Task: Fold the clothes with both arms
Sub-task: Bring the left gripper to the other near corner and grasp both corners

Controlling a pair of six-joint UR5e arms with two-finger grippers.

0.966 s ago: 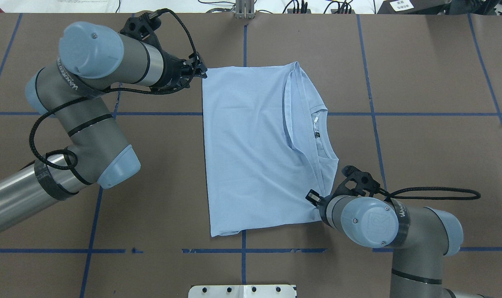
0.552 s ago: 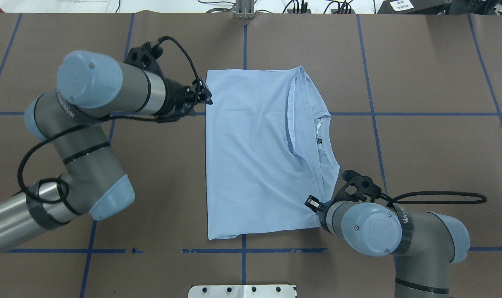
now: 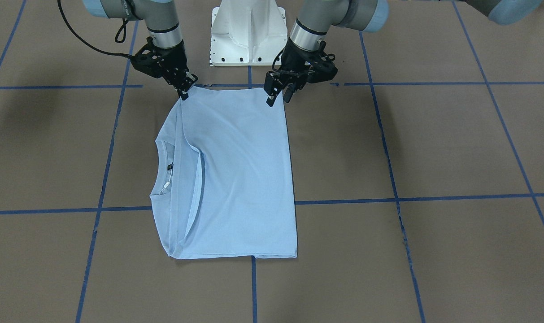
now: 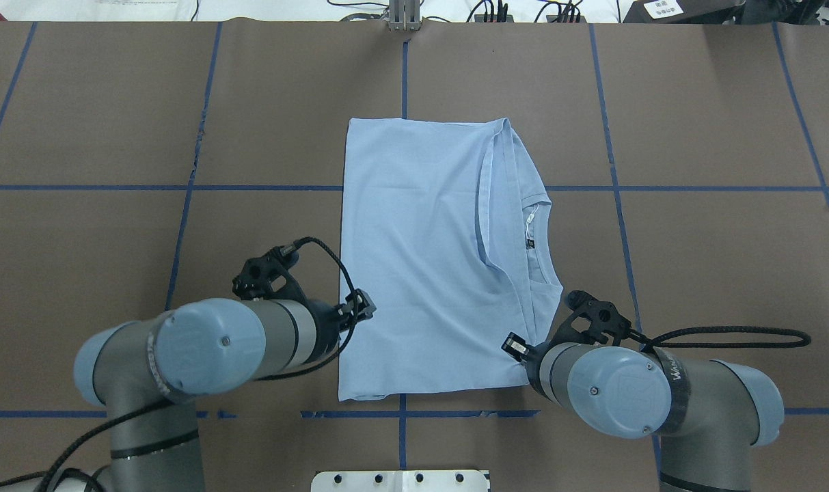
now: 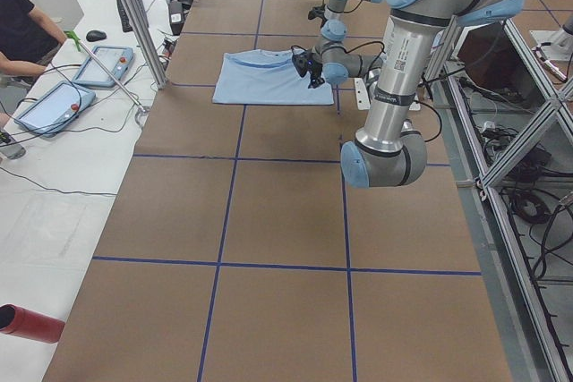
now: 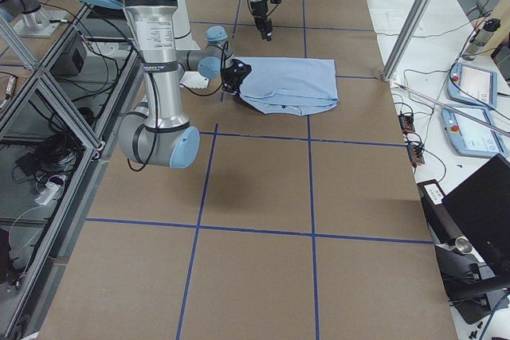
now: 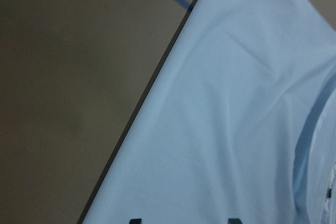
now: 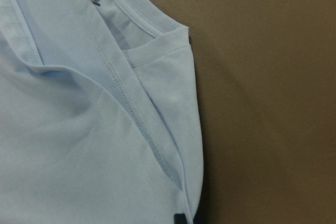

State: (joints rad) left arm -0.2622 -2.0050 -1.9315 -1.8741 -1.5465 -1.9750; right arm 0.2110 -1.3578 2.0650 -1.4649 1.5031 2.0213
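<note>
Left gripper (image 3: 276, 94), fingers apart, hovers over the shirt (image 3: 240, 170) at its corner nearest the robot; the right gripper (image 3: 184, 91) looks pinched on the other near corner. With the shirt flat in the middle of the table (image 3: 433, 148), the left should catch every layer, then both lift level.

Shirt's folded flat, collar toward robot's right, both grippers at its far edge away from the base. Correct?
No: both grippers are at the near edge, beside the base. The exterior front-facing view shows the left gripper and right gripper at the T-shirt corners next to the white pedestal. Folded flat, collar toward the robot's right: correct.
</note>
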